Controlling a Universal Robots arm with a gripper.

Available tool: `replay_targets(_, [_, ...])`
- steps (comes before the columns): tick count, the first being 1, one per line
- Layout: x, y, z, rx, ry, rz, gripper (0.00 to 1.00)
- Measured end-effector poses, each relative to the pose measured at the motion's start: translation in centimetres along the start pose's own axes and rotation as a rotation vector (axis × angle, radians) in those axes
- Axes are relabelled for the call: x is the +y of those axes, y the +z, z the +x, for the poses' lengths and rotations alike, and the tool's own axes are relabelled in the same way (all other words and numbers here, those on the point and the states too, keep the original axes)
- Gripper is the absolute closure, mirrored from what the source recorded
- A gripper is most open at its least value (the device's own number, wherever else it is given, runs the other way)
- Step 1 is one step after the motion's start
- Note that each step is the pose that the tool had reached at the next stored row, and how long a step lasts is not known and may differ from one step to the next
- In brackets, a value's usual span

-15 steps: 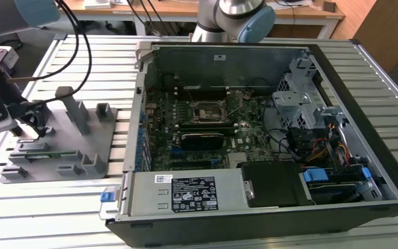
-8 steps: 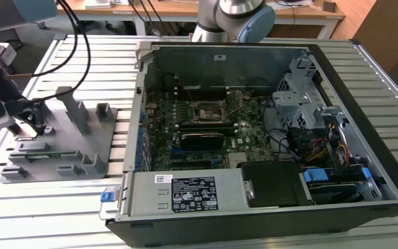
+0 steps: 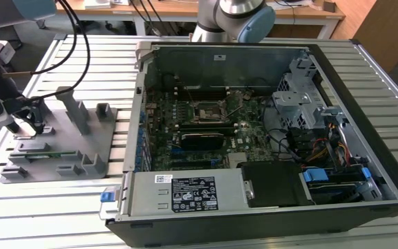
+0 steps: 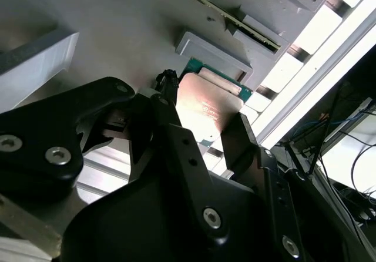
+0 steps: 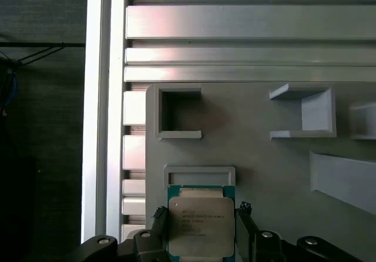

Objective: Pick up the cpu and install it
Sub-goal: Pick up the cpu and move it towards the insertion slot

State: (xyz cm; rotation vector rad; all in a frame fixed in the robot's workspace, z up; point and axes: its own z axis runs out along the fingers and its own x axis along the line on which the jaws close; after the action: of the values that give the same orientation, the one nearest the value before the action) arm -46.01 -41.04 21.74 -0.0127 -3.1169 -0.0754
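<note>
I've got an open computer case (image 3: pixel 254 228) on a slatted table (image 3: pixel 47 218), a grey tray (image 3: pixel 60 140) beside it — a green memory stick (image 3: pixel 43 154) on the tray

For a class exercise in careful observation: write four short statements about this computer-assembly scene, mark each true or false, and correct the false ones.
1. The cpu sits in the motherboard socket. False: it is at the grey fixture plate, with the hand right at it.
2. The computer case lies open, its motherboard showing. True.
3. A green memory stick lies on the fixture plate. True.
4. The hand is inside the case. False: it is over the fixture plate, at the exterior view's left.
</note>
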Motion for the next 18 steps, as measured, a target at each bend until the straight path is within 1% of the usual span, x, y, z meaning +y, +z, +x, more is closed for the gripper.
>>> replay_targets(7, [0.01,-0.28,0.01,0.0005,0.0,0.0002,0.46])
replay_targets(18, [0.02,-0.5,0.02,0.0004,0.0,-0.0001,0.46])
